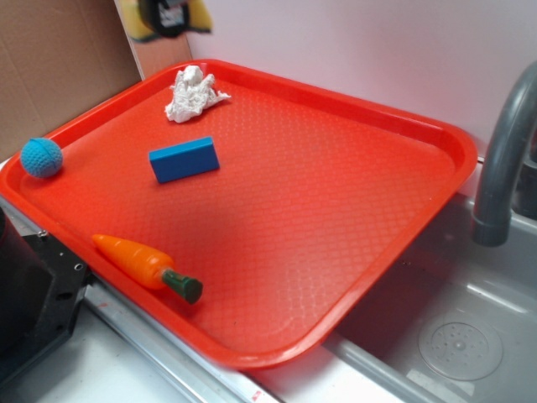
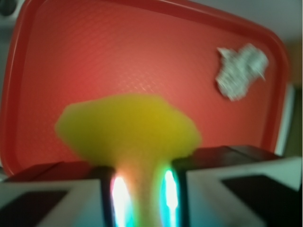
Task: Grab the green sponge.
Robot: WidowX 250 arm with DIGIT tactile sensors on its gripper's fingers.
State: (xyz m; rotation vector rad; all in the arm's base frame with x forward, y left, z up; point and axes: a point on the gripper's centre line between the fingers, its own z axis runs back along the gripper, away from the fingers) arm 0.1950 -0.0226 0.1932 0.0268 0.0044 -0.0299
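The green sponge is a yellow foam piece squeezed between my fingers in the wrist view, bulging out beyond them; its green layer does not show there. My gripper is shut on it and held well above the red tray. In the exterior view the gripper is at the top edge, mostly cut off, with yellow sponge showing around it, above the tray's far left corner.
On the tray lie a blue block, a crumpled white paper, a blue ball and a toy carrot. A grey faucet and sink are at the right. Cardboard stands at the back left.
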